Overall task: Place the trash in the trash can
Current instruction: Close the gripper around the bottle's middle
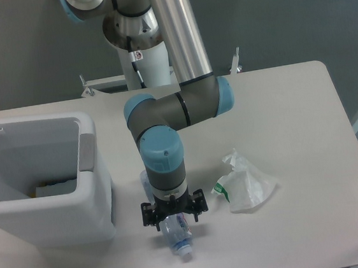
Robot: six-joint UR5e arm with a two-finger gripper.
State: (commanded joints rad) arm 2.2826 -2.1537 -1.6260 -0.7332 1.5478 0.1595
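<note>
Slippage looked the main risk: the pincer [174, 214] stood apart astride the round bottle [174, 232], which could roll aside on closing.

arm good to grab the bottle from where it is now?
Probably yes. The claw sits directly above the bottle lying on the table, nothing between them; the bag lies off to the side.

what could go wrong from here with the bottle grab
The hand sits over the bottle, which lies on the table; being round, it may roll or squirt out as the fingers close. The bin stands close on the left, so a lifted bottle might clip its wall. The bag is light and may be brushed aside.
</note>
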